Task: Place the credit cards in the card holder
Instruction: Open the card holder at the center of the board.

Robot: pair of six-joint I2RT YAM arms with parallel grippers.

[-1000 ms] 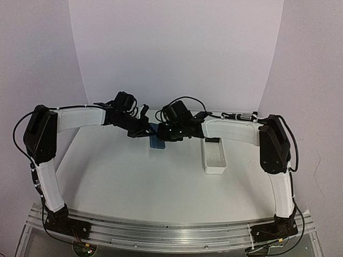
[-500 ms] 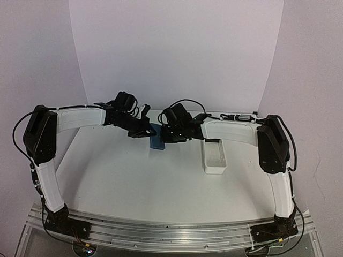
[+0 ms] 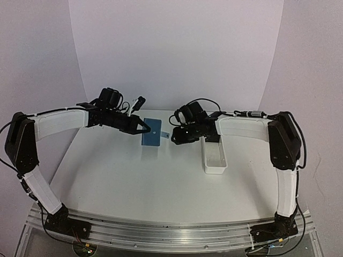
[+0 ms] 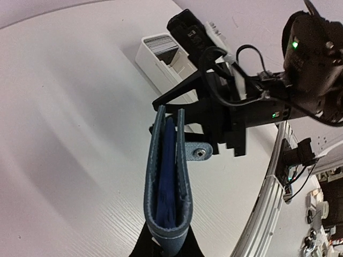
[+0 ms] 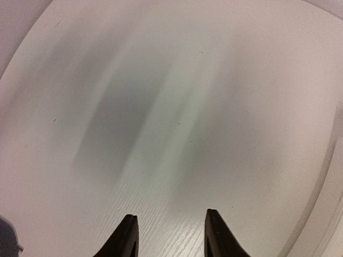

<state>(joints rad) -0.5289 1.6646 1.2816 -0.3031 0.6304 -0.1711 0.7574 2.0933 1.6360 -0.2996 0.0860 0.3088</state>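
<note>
The card holder (image 3: 151, 132), a small blue folding wallet with a snap tab (image 4: 199, 152), hangs above the table's far middle. My left gripper (image 3: 142, 128) is shut on its folded edge. The left wrist view shows the card holder (image 4: 167, 182) edge-on, slightly parted, with darker blue inside. My right gripper (image 3: 173, 138) sits just right of the tab, open and empty; its fingers (image 5: 127, 231) frame bare table. A grey stack that may be the credit cards (image 4: 159, 45) stands in the white tray's end.
A long white tray (image 3: 214, 156) lies right of centre, under the right forearm. The right arm's black wrist (image 4: 225, 115) is to the right of the card holder. A white backdrop curves round the table's far side.
The left arm has swung left and turned the card holder so that its flat face shows from above. The right gripper has drawn back to the right and opened.
</note>
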